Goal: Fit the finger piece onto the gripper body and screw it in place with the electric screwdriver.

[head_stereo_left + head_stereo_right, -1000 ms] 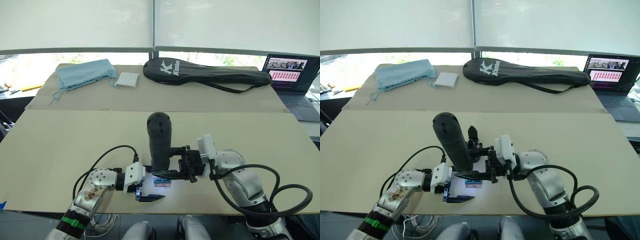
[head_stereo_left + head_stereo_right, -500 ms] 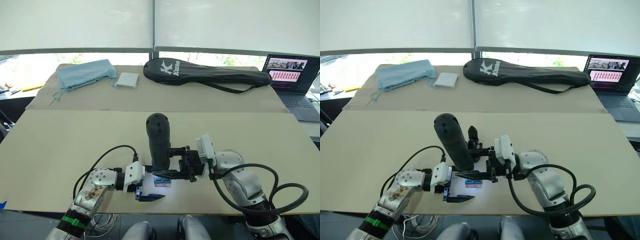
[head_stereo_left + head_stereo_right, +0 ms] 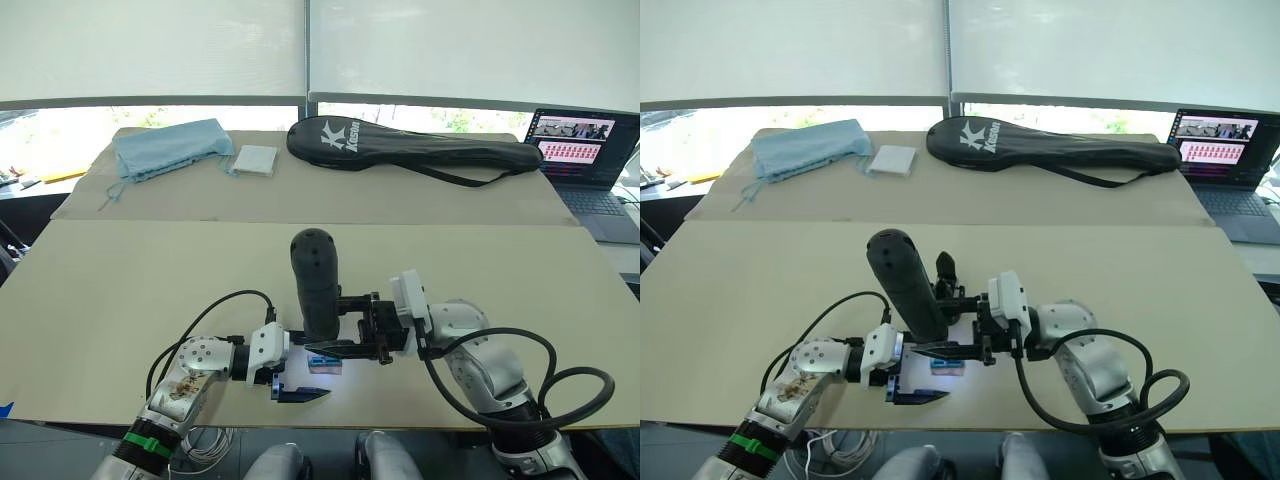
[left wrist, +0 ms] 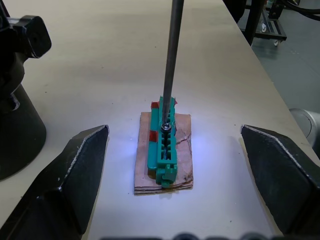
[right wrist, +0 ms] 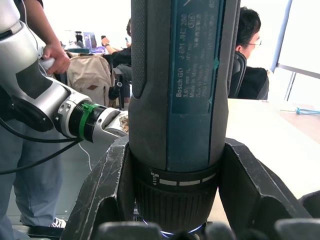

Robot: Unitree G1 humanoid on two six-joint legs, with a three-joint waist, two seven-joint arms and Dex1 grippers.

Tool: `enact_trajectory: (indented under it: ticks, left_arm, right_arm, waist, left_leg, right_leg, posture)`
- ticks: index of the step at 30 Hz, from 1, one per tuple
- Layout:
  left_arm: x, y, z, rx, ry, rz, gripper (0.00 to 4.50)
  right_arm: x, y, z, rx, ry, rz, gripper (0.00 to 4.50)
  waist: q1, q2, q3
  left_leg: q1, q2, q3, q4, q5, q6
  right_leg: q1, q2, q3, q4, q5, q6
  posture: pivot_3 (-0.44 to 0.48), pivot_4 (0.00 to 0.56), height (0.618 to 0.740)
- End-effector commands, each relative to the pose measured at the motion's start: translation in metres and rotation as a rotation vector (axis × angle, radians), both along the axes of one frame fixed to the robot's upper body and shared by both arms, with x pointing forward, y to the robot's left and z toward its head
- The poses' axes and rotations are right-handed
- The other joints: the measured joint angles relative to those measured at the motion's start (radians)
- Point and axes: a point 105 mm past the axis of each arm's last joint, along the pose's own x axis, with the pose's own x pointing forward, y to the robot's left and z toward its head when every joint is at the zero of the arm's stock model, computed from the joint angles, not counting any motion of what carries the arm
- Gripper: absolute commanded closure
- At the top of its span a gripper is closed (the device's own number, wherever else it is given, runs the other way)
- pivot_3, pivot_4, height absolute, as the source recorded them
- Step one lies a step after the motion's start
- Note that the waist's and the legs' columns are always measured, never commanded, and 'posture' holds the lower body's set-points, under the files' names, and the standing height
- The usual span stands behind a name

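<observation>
You can't see the electric screwdriver (image 5: 177, 100) whole: in the right wrist view its upper barrel is cut off by the frame edge. In the left wrist view only its bit (image 4: 171, 55) shows. The gripper body (image 3: 945, 272) sits just behind the screwdriver, mostly hidden. The laptop (image 3: 590, 160) is cropped at the edge.

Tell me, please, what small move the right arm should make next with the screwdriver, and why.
Probably press the screwdriver straight down a touch so the bit seats. The right pincer is shut on it, holding it upright. The bit's tip meets a screw head in the green block, which lies inside the open left pincer, untouched.
</observation>
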Motion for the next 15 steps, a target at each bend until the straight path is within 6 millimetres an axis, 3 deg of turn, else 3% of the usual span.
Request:
enact_trajectory:
  ticks: [1,15]
  left_arm:
    - [-0.0046,0.0013,-0.0172,0.037,0.077,0.013,0.04]
    - [-0.0044,-0.0006,-0.0156,0.032,0.078,0.015,0.04]
  right_arm:
    - [-0.004,-0.0009,0.0124,0.043,-0.059,0.012,2.58]
    - [-0.004,0.0007,0.0137,0.048,-0.058,0.015,2.58]
  waist:
    - [0.0,0.0,0.0]
    - [0.0,0.0,0.0]
  left_leg:
    - [0.0,0.0,0.0,0.0,0.0,0.0]
    - [0.0,0.0,0.0,0.0,0.0,0.0]
  right_leg:
    - [0.0,0.0,0.0,0.0,0.0,0.0]
    - [0.0,0.0,0.0,0.0,0.0,0.0]
  posture:
    - [0.0,0.15,0.74]
    - [0.0,0.15,0.74]
